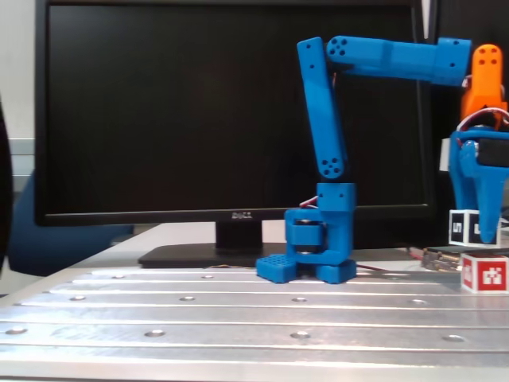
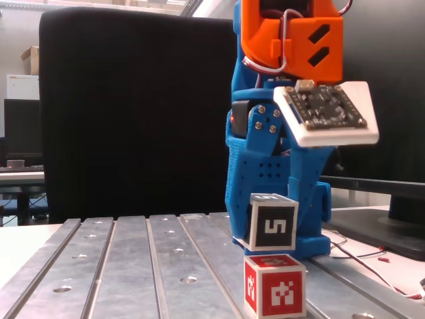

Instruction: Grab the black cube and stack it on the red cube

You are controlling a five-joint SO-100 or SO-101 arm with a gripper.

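The black cube [image 1: 464, 228] with a white "5" on its face [image 2: 272, 223] sits between the blue fingers of my gripper [image 1: 479, 232], which is shut on it. The cube hangs slightly tilted just above the red cube [image 1: 484, 272], a little behind and to its left in a fixed view. In the other fixed view the red cube [image 2: 275, 290] stands on the table directly below the black cube, with only a thin gap or light contact between them; I cannot tell which. The gripper [image 2: 269, 229] comes down from above, with its orange wrist on top.
The metal slotted table [image 1: 199, 318] has bolt holes. The arm's blue base [image 1: 316, 267] stands at the table's back edge. A black Dell monitor [image 1: 231, 111] fills the back. Loose wires [image 2: 372, 262] lie to the right of the cubes. A black chair back [image 2: 133, 119] stands behind the table.
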